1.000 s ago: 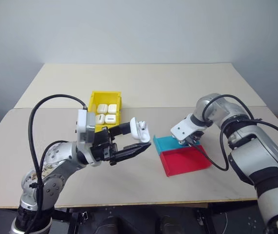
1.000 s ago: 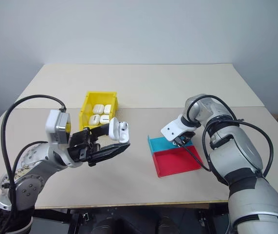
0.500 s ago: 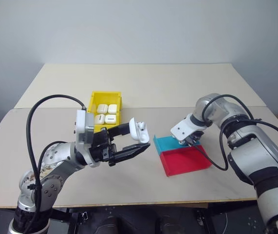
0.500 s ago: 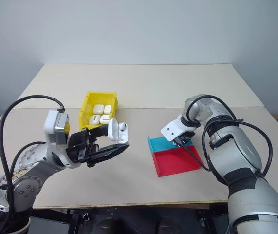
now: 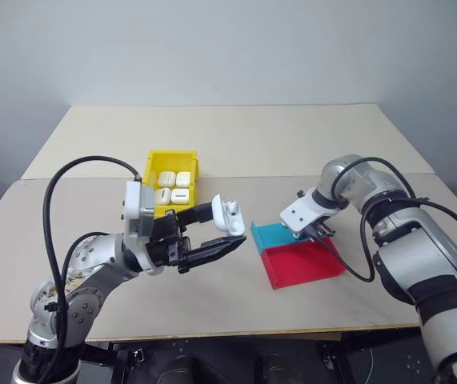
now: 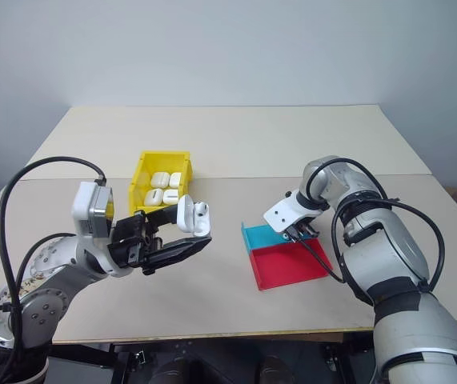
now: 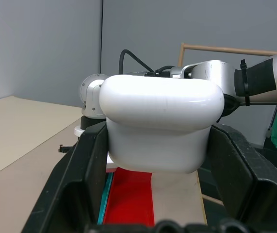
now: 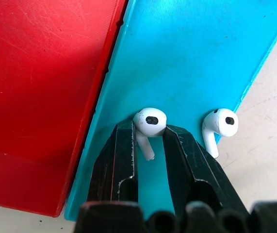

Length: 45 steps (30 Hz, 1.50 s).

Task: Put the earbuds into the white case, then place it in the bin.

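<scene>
Head views: the left tool (image 5: 212, 230) holds a glossy white rounded earbud case (image 5: 230, 214), lid open, above the beige desk (image 5: 292, 144), near the small yellow plastic bin (image 5: 173, 158) of similar cases.

Left wrist view: its fingers (image 7: 82, 174) clamp the case's sides.

Right wrist view: the right tool (image 8: 151, 136), nearly closed, pinches one tiny white earbud (image 8: 148, 121) over the cyan half of the cyan-and-red tray (image 8: 187, 48); a second earbud (image 8: 219, 125) lies beside it.

A plain pale grey-blue wall (image 5: 228, 48) runs behind everything, flat and bare, evenly lit with no hard shadows on it. In front of it sit two beige, matte-topped rectangular tables: the far table (image 5: 236, 132) pushed against the wall, the near table (image 5: 212, 304) butted up to it with a thin seam between them. Under the near edge the floor is dark.
</scene>
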Each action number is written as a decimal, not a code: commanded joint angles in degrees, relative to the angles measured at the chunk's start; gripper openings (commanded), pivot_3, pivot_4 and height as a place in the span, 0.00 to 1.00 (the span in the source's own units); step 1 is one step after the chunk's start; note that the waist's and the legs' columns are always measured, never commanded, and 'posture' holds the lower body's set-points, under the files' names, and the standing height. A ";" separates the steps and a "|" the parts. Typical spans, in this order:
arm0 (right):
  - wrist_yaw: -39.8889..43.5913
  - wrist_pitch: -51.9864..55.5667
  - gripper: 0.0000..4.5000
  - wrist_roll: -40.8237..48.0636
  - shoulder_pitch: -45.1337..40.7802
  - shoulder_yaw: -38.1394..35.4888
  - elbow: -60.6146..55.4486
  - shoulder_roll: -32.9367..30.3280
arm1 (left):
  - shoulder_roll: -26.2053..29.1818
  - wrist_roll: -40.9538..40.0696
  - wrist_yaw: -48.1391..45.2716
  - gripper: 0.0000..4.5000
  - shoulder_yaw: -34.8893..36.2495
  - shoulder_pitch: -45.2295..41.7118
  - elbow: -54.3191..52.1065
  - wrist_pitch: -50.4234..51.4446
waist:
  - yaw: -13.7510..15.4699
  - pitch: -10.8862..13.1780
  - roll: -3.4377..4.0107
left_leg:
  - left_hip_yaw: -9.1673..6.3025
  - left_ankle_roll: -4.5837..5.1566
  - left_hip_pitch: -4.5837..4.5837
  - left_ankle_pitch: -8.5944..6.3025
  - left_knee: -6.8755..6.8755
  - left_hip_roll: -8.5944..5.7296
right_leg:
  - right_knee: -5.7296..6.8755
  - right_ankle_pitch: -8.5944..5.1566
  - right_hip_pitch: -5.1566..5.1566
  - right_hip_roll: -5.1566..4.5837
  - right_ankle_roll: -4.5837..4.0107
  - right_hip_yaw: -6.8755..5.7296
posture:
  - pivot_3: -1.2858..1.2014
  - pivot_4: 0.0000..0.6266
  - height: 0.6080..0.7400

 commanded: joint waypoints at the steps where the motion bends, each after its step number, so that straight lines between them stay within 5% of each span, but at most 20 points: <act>1: -0.02 -0.02 0.13 0.08 1.08 -0.45 -0.32 0.18 | 0.44 -1.41 -0.08 0.62 1.18 -0.10 -2.11 -0.83 | 0.00 0.00 0.00 | 0.00 0.00 0.00 0.00 0.00 0.00 | 0.00 0.00 0.00 0.00 0.00 0.00 | 0.52 0.24 1.00; 14: 6.18 13.14 0.13 10.95 -1.14 -11.59 -4.13 -1.51 | 0.90 -1.52 -2.13 0.62 0.73 -3.04 0.69 -0.49 | 0.06 0.01 0.01 | 0.01 -0.04 -0.14 0.02 -0.06 -0.01 | -0.05 0.01 -0.12 0.01 -0.01 0.01 | 0.52 0.24 1.00; 22: 10.41 52.29 0.13 46.50 12.35 -19.81 -43.29 -14.31 | 0.72 -1.62 -3.98 0.62 0.15 -5.66 3.34 -0.32 | 0.97 0.02 0.02 | -0.04 0.06 -0.19 -0.04 -0.04 -0.03 | -0.15 0.01 -0.06 -0.05 -0.01 -0.07 | 0.52 0.24 1.00; 27: -6.47 82.55 0.13 71.46 23.32 -38.53 -68.42 -12.21 | 0.57 -1.56 -4.94 0.62 -0.38 -8.34 6.46 0.33 | 0.95 0.02 0.03 | -0.05 0.39 -0.17 -0.23 -0.04 -0.01 | 0.01 0.02 -0.15 -0.01 -0.02 -0.04 | 0.52 0.24 1.00; 32: -28.07 94.38 0.13 91.63 30.23 -51.20 -84.12 -4.54 | -0.07 -1.23 -5.49 0.62 -2.39 -12.49 9.89 1.99 | 1.39 0.01 0.02 | -0.07 0.42 -0.15 -0.25 -0.03 -0.02 | -0.02 0.02 -0.08 -0.01 -0.03 -0.03 | 0.52 0.24 1.00; 39: -45.61 95.10 0.13 99.90 35.63 -48.76 -95.77 2.33 | -2.57 1.08 -7.05 0.62 -4.72 -19.18 16.00 2.12 | 1.55 0.01 0.02 | -0.07 0.45 -0.19 -0.26 -0.03 -0.06 | -0.03 0.02 -0.08 -0.02 -0.02 -0.03 | 0.52 0.24 1.00; 45: -49.13 94.26 0.13 102.22 37.40 -47.55 -97.56 1.01 | -3.63 1.65 -7.96 0.62 -4.77 -19.82 16.70 2.23 | 1.47 0.01 0.02 | -0.07 0.46 -0.20 -0.27 -0.05 -0.06 | -0.05 0.01 -0.10 -0.02 -0.02 -0.03 | 0.52 0.24 1.00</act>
